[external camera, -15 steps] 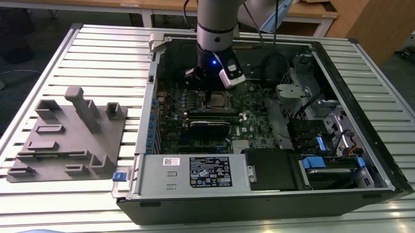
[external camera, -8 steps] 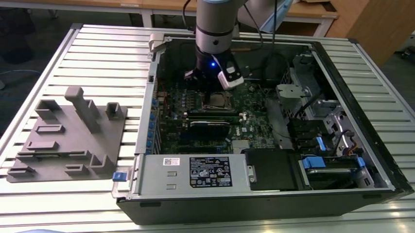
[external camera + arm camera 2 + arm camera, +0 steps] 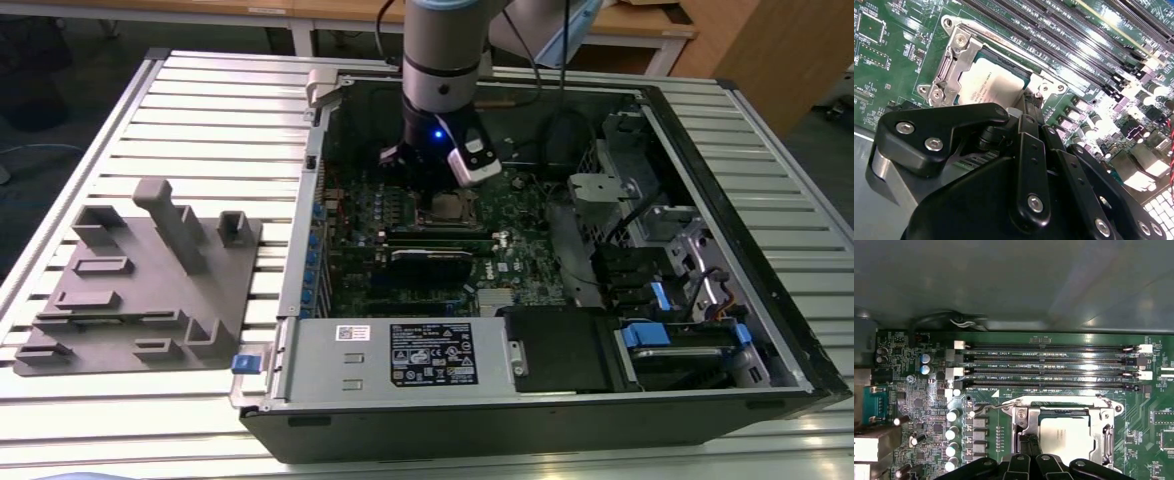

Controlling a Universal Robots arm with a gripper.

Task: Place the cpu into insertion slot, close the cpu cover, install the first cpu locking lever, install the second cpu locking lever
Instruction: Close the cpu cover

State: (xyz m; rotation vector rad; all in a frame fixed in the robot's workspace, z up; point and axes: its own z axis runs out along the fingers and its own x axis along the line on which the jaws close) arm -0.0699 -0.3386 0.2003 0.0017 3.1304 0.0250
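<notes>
Cpu [image 3: 1064,435] seated in slot [image 3: 1061,413], cover [image 3: 1102,427] lying flat over it, framing its metal top. Hand [image 3: 1029,440] low at slot's edge, closed up with fingers together, nothing seen in its grip, tips at cover's rim. Memory slots [image 3: 1044,365] just beside slot. Open case [image 3: 787,330] on counter [image 3: 200,100].

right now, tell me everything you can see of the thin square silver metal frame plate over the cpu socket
The thin square silver cpu cover looks closed, lying flat over the socket on the green motherboard, next to the long black memory slots. It is bare stamped metal with a large window, and the dull silver-grey cpu shows through it. The black gripper hangs over one edge; whether it touches is unclear.
</notes>
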